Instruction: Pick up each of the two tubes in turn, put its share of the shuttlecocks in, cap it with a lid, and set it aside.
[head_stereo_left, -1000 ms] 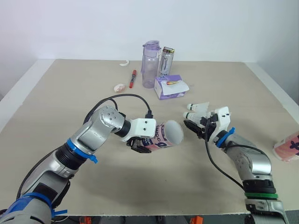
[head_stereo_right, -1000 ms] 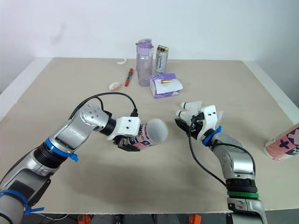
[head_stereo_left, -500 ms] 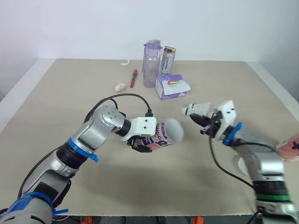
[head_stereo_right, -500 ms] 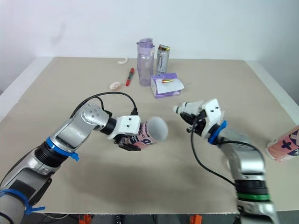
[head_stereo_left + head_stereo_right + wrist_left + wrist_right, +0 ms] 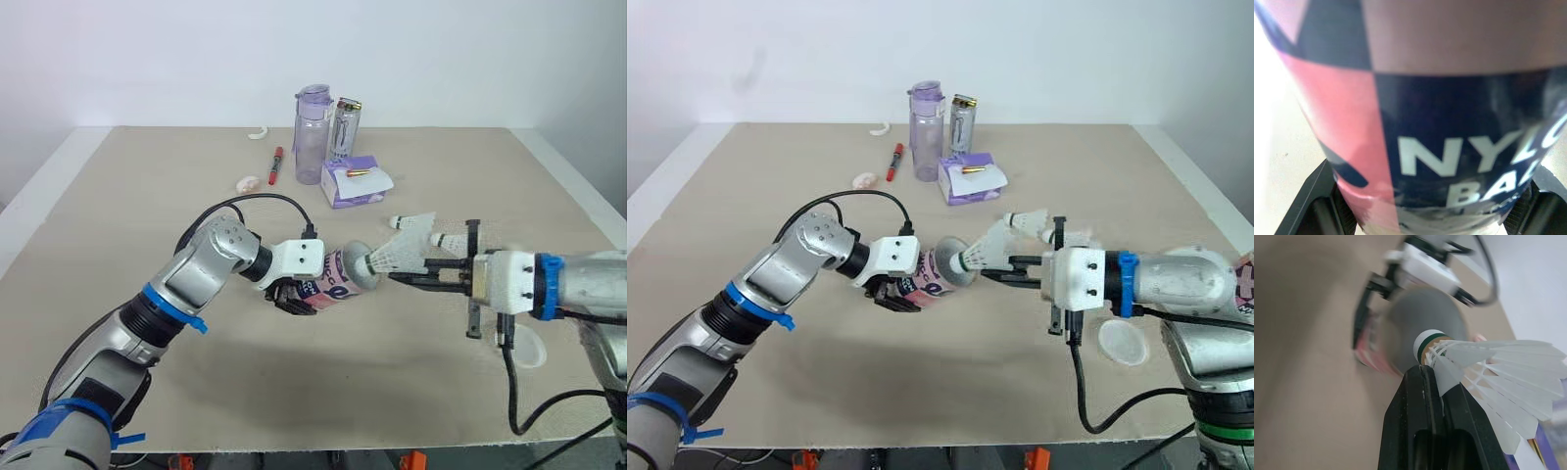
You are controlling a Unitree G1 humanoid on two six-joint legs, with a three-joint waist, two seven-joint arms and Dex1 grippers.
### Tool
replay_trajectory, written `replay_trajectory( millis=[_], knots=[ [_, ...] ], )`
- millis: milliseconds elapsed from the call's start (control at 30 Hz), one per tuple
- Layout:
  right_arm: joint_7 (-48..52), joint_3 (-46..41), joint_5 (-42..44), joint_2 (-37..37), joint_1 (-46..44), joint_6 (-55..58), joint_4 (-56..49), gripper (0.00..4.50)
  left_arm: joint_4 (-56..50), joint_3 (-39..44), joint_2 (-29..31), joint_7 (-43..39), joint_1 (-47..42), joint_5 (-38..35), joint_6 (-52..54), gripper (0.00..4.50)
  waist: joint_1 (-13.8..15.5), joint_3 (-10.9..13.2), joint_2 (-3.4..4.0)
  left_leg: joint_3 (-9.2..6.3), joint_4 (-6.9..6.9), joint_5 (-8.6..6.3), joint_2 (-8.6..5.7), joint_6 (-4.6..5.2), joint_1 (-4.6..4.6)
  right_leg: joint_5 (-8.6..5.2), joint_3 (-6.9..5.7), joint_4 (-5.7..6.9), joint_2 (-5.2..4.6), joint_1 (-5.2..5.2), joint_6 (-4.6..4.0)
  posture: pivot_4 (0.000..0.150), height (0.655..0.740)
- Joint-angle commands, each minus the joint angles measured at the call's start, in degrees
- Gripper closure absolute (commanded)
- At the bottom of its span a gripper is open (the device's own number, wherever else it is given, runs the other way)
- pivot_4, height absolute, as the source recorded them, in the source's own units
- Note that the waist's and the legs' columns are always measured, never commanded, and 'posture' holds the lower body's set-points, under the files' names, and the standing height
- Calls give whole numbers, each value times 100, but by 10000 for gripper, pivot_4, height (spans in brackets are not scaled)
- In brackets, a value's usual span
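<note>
A pink and navy tube [image 5: 333, 282] lies tilted above the table, its open mouth [image 5: 359, 263] facing right, and my left gripper [image 5: 297, 297] is shut on its body; its black fingers [image 5: 1317, 208] flank the tube. My right gripper [image 5: 397, 278] is shut on a white shuttlecock [image 5: 394, 257] just behind the cork. The green-banded cork [image 5: 1430, 341] sits right at the tube's grey mouth [image 5: 1415, 328]. More loose shuttlecocks [image 5: 416, 223] lie on the table behind my right gripper. A white lid [image 5: 525, 349] lies flat beside my right forearm.
At the back of the table stand a purple water bottle [image 5: 313, 137] and a clear jar [image 5: 346, 127], with a purple box [image 5: 355, 183] in front of them. A red marker [image 5: 277, 164] and a small pale object [image 5: 248, 182] lie to their left.
My right gripper has lifted a shuttlecock off the table and carried it left to the tube's mouth. The left gripper kept hold of the tube, nearly in place.
</note>
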Motion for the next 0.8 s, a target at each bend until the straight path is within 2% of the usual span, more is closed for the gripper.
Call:
replay_trajectory(
  millis=[33,100,200,233,267,300,367,400,433,533,567,667,800],
  knots=[
    [129,324,-339,-32,-451,-432,128,41244,-33,-60,-31,88,-47,70,266,12013,-1,0,0,0,0,0,0,0,0,0,0,0,0,0,0,1500,7400],
    [204,328,-259,-111,-528,-388,94,34502,-77,-59,-30,105,-66,70,355,12013,0,0,0,-1,0,0,0,0,0,0,0,0,0,0,0,1500,7400],
    [208,198,-29,-156,-504,-244,10,20961,-80,-52,1,108,-64,73,371,12013,1,0,0,0,0,0,0,0,0,-2,0,0,0,0,-1,1500,7400],
    [163,117,81,-151,-484,-155,-12,19688,-70,-52,10,109,-63,79,367,12013,1,0,0,0,0,0,0,0,0,-2,0,0,0,0,-1,1500,7400],
    [93,-63,270,-165,-387,34,0,14996,-31,-58,13,116,-69,95,348,12013,1,0,0,-1,0,0,0,0,-1,-3,0,0,0,1,-1,1500,7400],
    [43,-190,400,-180,-315,169,3,13331,-12,-61,19,118,-71,104,337,12013,2,0,1,-1,0,0,1,0,-1,-4,0,0,0,0,-2,1500,7400],
    [-369,-597,770,-75,-112,800,187,3585,20,-66,25,117,-77,113,318,12013,12,1,-2,-5,0,0,0,0,-4,-3,-1,1,0,0,-2,1500,7400],
    [-569,-798,864,1,31,1046,387,3585,28,-71,23,116,-81,116,309,12013,12,1,-2,-5,0,0,0,0,-4,-3,-1,1,0,0,-2,1500,7400],
    [-699,-933,925,47,135,1211,515,1482,35,-76,21,116,-85,118,303,12013,12,1,-3,-2,1,0,0,0,-4,-3,1,1,-1,0,-1,1500,7400],
    [-1183,-1227,839,153,584,1773,1039,1482,56,-88,1,118,-97,115,286,12013,12,-3,-10,-2,4,1,0,2,-2,1,1,1,-2,3,-2,1500,7400],
    [-1663,-1319,657,346,624,1861,1392,1482,58,-93,-5,117,-96,113,278,12013,3,-6,-10,-1,4,1,0,2,-2,1,2,1,-2,3,-2,1500,7400],
    [-2673,-1434,390,737,537,2298,2024,1482,65,-101,-8,112,-91,115,258,12013,-2,-7,-6,0,4,5,-2,8,4,5,4,2,-1,4,-3,1500,7400],
    [-3272,-1405,104,985,257,2245,2667,1482,64,-123,5,113,-92,141,233,12013,-12,-6,1,2,4,8,-2,13,4,10,6,4,0,2,-5,1500,7400]
  ],
)
